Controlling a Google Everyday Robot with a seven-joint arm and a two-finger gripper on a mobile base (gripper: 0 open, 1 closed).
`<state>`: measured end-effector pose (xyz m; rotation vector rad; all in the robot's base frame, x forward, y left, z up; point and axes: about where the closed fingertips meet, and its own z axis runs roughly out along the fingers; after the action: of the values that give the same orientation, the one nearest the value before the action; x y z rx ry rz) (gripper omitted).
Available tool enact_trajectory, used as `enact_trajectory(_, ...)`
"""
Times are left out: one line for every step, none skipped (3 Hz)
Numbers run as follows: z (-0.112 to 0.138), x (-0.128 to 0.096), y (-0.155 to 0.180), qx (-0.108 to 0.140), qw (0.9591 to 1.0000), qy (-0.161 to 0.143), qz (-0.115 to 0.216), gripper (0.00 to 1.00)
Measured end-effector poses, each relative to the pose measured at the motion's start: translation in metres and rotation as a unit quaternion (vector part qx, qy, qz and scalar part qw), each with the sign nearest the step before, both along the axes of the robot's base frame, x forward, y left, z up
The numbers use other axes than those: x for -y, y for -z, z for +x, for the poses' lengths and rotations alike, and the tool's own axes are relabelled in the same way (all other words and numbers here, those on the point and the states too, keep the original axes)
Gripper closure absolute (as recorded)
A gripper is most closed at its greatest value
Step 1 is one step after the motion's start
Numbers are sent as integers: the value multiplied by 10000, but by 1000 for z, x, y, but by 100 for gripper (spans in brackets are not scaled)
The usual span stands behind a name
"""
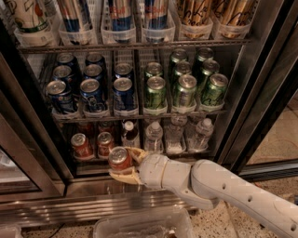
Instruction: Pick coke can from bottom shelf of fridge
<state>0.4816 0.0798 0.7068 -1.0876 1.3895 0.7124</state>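
Observation:
The fridge (260, 107) stands open with black door frames and wire racks. On the bottom shelf (88, 162) stand two red coke cans (82, 145) at the left, a brown bottle (130, 134) and clear water bottles (153, 136). My gripper (122, 165) reaches in from the right on a white arm and is shut on a third red coke can (119, 159). It holds the can upright at the shelf's front edge, just in front of the lane.
Blue cans (93, 90) and green cans (184, 88) fill the rack above. Taller cans (121, 14) stand on the top rack. A shiny steel louvred base (70, 209) runs below. A clear plastic bin (144, 225) lies on the floor in front.

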Motion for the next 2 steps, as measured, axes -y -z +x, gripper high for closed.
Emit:
enact_trajectory(-12,13,-10,-40,9999,107,53,100)
enact_trajectory(-29,22,-21,-33,9996,152,217,100)
